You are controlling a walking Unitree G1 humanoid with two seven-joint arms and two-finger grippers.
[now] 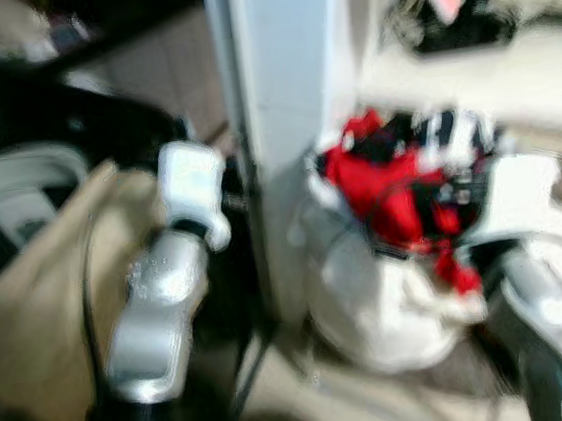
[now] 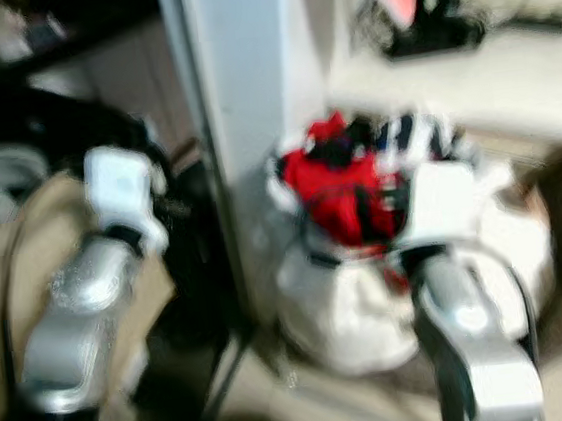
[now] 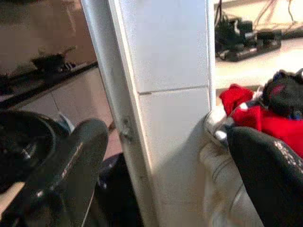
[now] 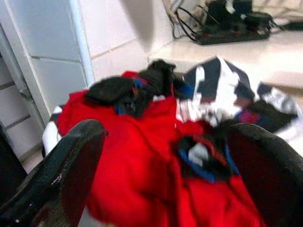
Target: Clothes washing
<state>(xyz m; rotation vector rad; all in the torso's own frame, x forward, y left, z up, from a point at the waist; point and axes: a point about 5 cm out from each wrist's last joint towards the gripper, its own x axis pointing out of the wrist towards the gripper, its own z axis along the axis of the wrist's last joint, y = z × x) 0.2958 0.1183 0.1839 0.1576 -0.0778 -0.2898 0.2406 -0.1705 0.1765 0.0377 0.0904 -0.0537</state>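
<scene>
The floor [image 1: 312,408] carries a white laundry bag [image 1: 382,305], just beside the white pillar [image 1: 282,120].

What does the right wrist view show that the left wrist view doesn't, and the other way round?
Right wrist view alone: the right hand, open over the clothes, and a striped black and white garment. Left wrist view alone: the open left hand facing a white pillar, with a dark pan on a counter behind. Both: the red garment on the pile and a black power strip on a white ledge.
</scene>
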